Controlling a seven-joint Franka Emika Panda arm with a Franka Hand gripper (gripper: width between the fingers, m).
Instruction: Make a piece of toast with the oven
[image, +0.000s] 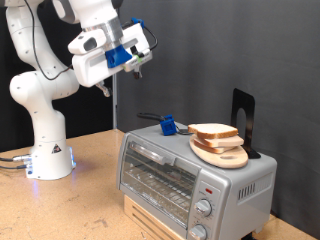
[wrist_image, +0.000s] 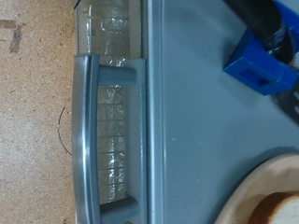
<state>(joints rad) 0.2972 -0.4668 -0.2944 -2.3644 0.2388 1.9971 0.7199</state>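
The silver-grey oven (image: 190, 178) stands at the lower right of the exterior view with its glass door shut. Three pieces of toast (image: 214, 131) lie on a round light-wood board (image: 226, 155) on the oven's top. My gripper (image: 143, 55) hangs high above the oven's left end, open and empty. In the wrist view I look down on the oven's top (wrist_image: 196, 131), its bar handle (wrist_image: 84, 140) and the shut glass door (wrist_image: 117, 121). The board (wrist_image: 257, 191) and a corner of the toast (wrist_image: 282, 211) show at one edge.
A blue object (image: 168, 125) with a black handle lies on the oven's top beside the board; it also shows in the wrist view (wrist_image: 257, 61). A black stand (image: 243, 115) rises behind the board. The oven sits on a wooden box on the wooden table (image: 80, 205).
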